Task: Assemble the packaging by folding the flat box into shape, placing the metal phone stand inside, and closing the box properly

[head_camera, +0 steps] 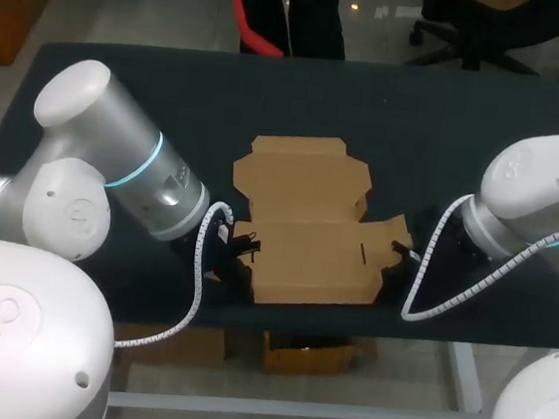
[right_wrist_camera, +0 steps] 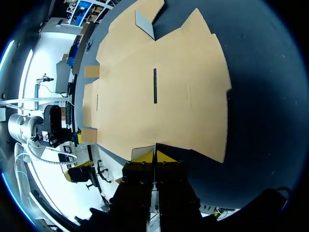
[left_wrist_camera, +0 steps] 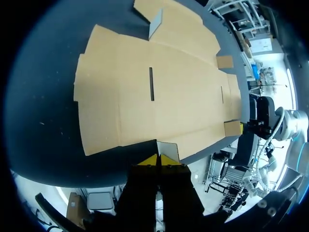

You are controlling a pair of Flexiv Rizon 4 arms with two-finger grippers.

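Holding the left arm (head_camera: pixel 114 167) low over the black table (head_camera: pixel 124 73), at the box's left end. Clenching the left gripper (left_wrist_camera: pixel 158 160) on the left end flap (left_wrist_camera: pixel 169 149), yellow tips pressed together, propping that small flap up off the table. Leaving the flat cardboard box (head_camera: pixel 303 222) unfolded in the middle, spread out near the table's front edge, lid panel pointing to the far side, a narrow slot (left_wrist_camera: pixel 151 83) showing in the main panel. Clenching the right gripper (right_wrist_camera: pixel 154 157) on the right end flap (right_wrist_camera: pixel 143 152) likewise, tips pressed together, flap raised. Holding the right arm (head_camera: pixel 531 196) low at the box's right end.
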